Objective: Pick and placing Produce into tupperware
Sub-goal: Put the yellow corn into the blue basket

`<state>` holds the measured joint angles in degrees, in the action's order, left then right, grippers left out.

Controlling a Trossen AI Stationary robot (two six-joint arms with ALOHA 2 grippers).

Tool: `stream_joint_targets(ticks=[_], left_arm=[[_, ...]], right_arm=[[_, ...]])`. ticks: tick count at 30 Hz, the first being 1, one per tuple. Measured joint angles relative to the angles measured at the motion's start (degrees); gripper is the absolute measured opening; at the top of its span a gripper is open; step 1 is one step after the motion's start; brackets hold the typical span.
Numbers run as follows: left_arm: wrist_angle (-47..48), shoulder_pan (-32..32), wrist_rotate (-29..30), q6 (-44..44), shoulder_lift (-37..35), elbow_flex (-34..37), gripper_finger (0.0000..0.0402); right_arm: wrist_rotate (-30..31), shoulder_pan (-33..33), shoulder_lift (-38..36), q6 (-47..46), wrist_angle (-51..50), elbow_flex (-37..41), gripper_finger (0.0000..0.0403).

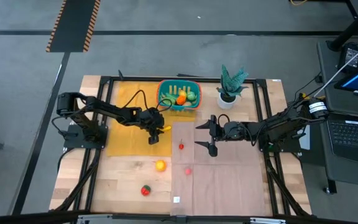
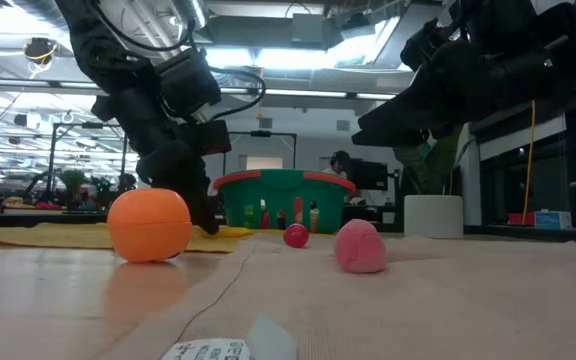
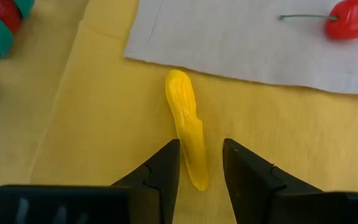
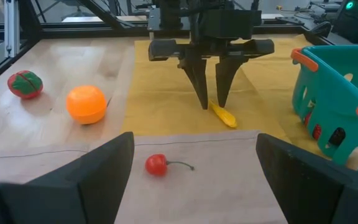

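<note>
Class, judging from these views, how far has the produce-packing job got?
Done: several pieces lie in the tupperware. In hand: left pincer, closing, straddles the yellow piece. Left: cherry, orange, red-green piece, pink piece. Right pincer waits, open.

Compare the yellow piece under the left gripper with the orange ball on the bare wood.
The yellow piece is long, thin and lies flat; the orange ball is round. The yellow piece lies on the yellow cloth with the left gripper closing astride one end; the orange ball sits on bare wood with no gripper near. Both are still outside the teal basket.
</note>
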<state>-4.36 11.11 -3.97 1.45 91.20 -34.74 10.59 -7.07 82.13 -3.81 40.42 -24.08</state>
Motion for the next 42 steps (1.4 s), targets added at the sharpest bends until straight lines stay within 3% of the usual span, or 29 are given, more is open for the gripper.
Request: stream_joint_targets(ticks=[30, 42], left_arm=[[1.75, 0.0, 1.84, -0.02, 0.0, 0.0, 0.001], [1.87, 0.0, 1.56, -0.03, -0.29, 0.0, 0.0004]], right_arm=[[0.0, 0.0, 0.0, 0.0, 0.0, 0.0, 0.0339], [0.0, 0.0, 0.0, 0.0, 0.0, -0.01, 0.0339]])
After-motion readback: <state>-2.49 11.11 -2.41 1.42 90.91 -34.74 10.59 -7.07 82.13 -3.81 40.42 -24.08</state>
